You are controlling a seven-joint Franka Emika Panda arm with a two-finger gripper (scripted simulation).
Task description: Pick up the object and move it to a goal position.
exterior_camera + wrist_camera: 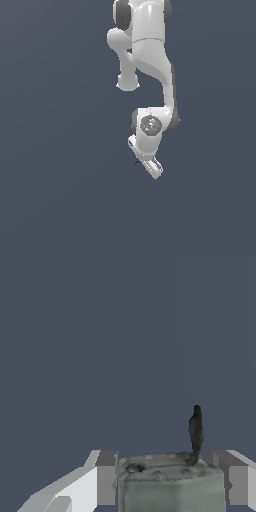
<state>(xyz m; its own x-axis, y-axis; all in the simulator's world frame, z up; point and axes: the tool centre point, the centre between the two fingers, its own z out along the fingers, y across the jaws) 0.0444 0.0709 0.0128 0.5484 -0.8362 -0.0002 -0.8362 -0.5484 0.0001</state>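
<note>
While the claw (170,481) stands closed on the grey object (170,483), fingers (105,478) pressed against both its flanks and a thin dark stub (195,431) jutting beyond, the risk looks plain: a shallow grip near the fingertips could let it slide out mid-carry; farther off lies only featureless grey-blue.

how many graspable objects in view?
1: the grey object sits between the gripper fingers in the wrist view; in the exterior view it is mostly hidden. None elsewhere.
</note>
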